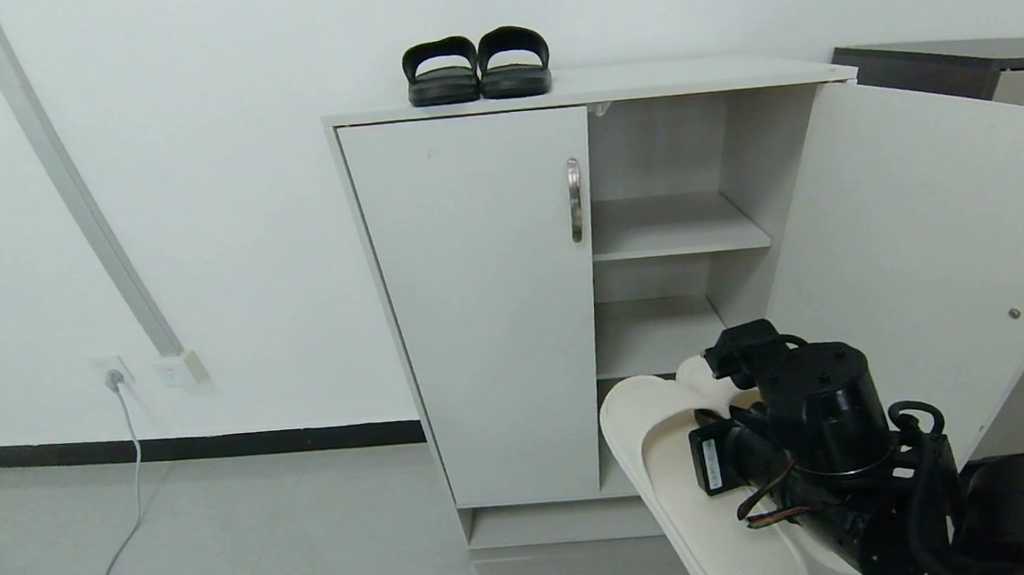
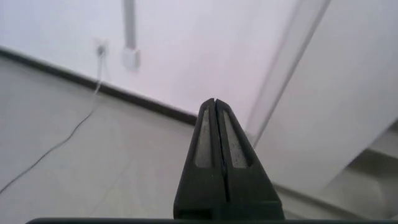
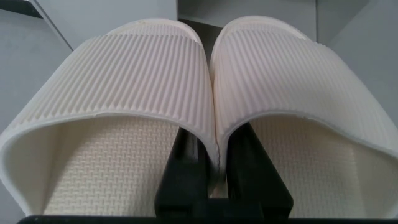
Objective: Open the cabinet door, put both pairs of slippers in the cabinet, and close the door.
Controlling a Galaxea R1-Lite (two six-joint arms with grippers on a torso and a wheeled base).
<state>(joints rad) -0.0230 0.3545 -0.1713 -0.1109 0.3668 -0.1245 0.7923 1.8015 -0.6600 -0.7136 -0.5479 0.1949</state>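
The cabinet (image 1: pixel 687 77) stands against the wall on the floor (image 1: pixel 222 548). Its right door (image 1: pixel 930 255) is swung wide open, and its left door (image 1: pixel 477 308) is closed. Two bare shelves (image 1: pixel 672 225) show in the open half.

The white slippers (image 1: pixel 672 458) hang side by side in the air, low before the open half, with their toes toward the opening. The black slippers (image 1: pixel 476 66) sit as a pair on the cabinet's top, above the left door, just touching each other.

The right tool (image 3: pixel 211 180) has one finger inside each white slipper and pinches their two adjoining straps together. The left tool (image 2: pixel 215 137) is pressed together on nothing, over the floor near the cabinet.

A metal handle (image 1: pixel 575 200) runs upright along the left door's inner edge.
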